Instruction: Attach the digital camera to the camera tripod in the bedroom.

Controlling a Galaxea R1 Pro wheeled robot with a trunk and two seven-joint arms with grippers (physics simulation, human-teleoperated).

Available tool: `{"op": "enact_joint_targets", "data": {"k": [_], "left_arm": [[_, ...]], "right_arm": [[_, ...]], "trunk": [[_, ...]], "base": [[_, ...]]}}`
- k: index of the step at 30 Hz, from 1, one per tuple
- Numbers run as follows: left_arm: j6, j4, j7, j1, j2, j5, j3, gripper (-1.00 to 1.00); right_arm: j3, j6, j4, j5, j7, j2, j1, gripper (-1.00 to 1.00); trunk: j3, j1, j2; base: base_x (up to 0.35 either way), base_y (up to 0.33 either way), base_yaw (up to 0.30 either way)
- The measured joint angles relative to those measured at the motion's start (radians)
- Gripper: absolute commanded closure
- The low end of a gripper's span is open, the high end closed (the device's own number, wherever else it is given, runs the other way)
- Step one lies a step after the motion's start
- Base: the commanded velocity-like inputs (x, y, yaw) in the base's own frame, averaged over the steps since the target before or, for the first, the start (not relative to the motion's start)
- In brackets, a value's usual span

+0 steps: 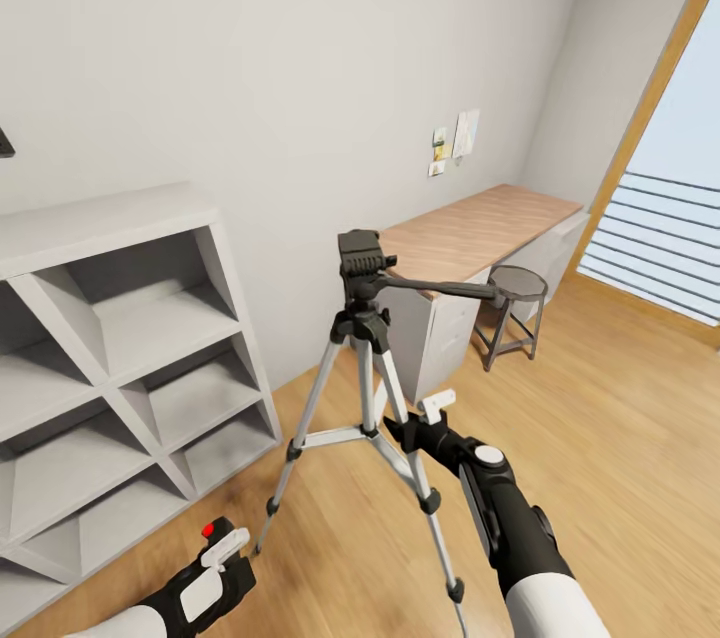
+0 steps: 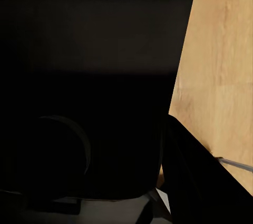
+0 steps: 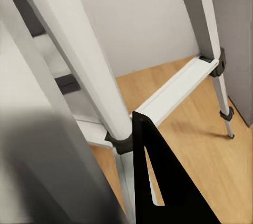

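1. Standing on the light wood floor of the bedroom, the camera tripod is being shown upright in the head view, between the white cube shelves and the wooden desk; its three silver legs are being spread and its black head is being left bare, with no camera mounted.
2. The pan handle is being shown running from the head toward the desk side; the tripod's long axis is being kept vertical.
3. The digital camera is being carried low in the left gripper, whose fingers are being kept closed around the black body, the red button showing on top. In the left wrist view, the camera's dark body is being shown pressed close against the lens.
4. The right gripper is being held around the tripod's near leg, at the height of the cross-brace. Its opening cannot be told; the tripod's near leg is being seen in its grasp.
5. The deciding relation is being judged as follows: the mounting head is lying above and ahead of the left gripper, toward the right arm's side. A lift of the camera up to the top of the head is being called for.
6. The right gripper is being judged nearer the tripod, and suited to steadying it.
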Motion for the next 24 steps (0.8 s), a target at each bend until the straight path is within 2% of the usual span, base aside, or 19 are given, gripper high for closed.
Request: {"op": "enact_joint_targets", "data": {"k": [3,18,24], "left_arm": [[-0.001,-0.001,0.001,0.000,0.000,0.000,-0.001,1.00],[0.004,-0.017,0.003,-0.001,0.003,-0.003,-0.004,1.00],[0.030,-0.052,0.008,0.000,0.031,-0.015,-0.005,1.00]], "right_arm": [[-0.002,-0.002,-0.016,0.011,0.000,0.000,0.000,1.00],[-0.004,-0.002,-0.021,0.013,-0.003,0.000,0.000,1.00],[-0.005,-0.003,-0.018,0.013,-0.001,0.000,-0.001,1.00]], "trunk": [[0.000,0.000,0.000],[0.000,0.000,0.000],[0.000,0.000,0.000]], "base": [[0.000,0.000,0.000],[0.000,0.000,0.000],[0.000,0.000,0.000]]}}
